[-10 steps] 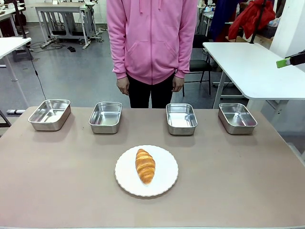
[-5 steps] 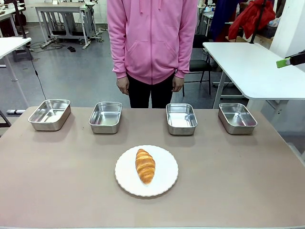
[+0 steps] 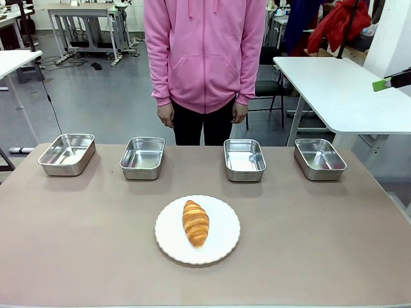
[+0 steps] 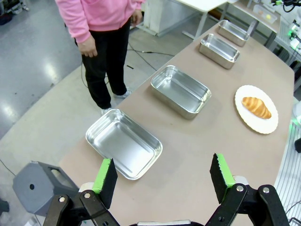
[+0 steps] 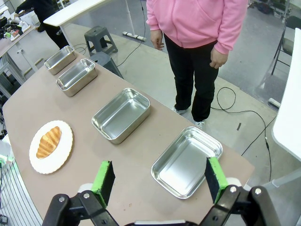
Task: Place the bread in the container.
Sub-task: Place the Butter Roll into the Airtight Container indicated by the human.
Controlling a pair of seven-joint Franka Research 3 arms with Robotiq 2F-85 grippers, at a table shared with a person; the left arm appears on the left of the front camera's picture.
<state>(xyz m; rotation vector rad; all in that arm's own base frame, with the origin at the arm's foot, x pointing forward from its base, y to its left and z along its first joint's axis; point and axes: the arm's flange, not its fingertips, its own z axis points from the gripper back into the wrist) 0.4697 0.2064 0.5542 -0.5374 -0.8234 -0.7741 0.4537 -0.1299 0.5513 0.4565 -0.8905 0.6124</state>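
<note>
Tabletop (image 4: 202, 141) bread (image 4: 256, 107) well beyond left pincer (image 4: 162, 165)

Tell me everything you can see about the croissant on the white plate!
The croissant is golden-brown, with ridges running across it. It is fat in the middle and narrows to both ends. It looks baked, flaky and whole, with no bites. It lies flat in the middle of the round white scallop-edged plate, with its long way pointing across the table toward the far side. Only the plate touches it.
</note>
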